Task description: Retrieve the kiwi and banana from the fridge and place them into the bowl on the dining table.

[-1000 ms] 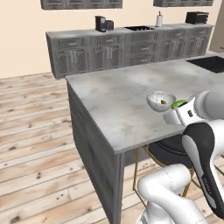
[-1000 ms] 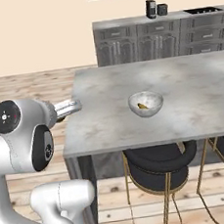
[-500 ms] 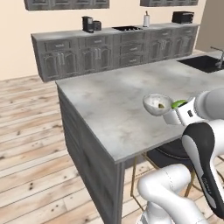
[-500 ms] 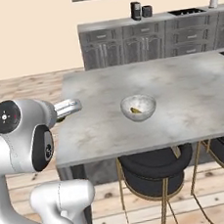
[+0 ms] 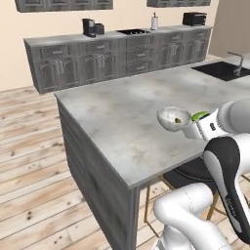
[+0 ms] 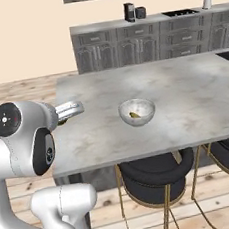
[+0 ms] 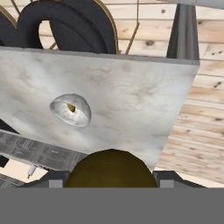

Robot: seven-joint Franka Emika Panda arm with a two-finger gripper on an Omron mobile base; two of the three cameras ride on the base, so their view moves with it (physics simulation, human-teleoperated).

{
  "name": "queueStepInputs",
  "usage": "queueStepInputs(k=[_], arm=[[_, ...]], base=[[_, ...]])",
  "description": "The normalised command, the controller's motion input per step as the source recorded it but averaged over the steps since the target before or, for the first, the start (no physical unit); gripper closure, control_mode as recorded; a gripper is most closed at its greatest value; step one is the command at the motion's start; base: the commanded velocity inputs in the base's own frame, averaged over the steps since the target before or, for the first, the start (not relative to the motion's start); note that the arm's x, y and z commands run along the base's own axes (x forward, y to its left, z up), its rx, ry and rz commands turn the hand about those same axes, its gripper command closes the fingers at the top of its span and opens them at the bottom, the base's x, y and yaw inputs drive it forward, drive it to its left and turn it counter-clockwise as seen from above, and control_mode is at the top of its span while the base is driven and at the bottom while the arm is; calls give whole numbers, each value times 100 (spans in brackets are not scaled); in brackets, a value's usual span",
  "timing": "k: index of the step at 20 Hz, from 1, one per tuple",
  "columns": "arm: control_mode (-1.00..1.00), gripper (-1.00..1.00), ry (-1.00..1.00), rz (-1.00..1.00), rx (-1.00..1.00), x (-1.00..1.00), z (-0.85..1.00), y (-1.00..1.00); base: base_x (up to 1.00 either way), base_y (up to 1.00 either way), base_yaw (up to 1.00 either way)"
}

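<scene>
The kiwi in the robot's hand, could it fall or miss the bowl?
Maybe. The gripper holds the kiwi near the table's edge, off to one side of the bowl, so letting go now would likely drop it on the dining table or the floor. The banana already lies in the bowl, so the round kiwi could bounce off it.

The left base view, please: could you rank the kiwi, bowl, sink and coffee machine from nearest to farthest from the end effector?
1. Kiwi, in the end effector.
2. Bowl, beside it on the dining table.
3. Sink, far right.
4. Coffee machine, on the back counter.
</scene>
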Motion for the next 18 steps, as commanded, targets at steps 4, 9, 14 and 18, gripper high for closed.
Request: queueStepInputs(k=[4, 9, 14, 18], arm=[[100, 100, 0, 0, 0, 0, 0, 0], [100, 100, 0, 0, 0, 0, 0, 0], [100, 100, 0, 0, 0, 0, 0, 0], [100, 100, 0, 0, 0, 0, 0, 0]], base=[[32, 33, -9], [23, 25, -4], [13, 8, 0], [21, 12, 0]])
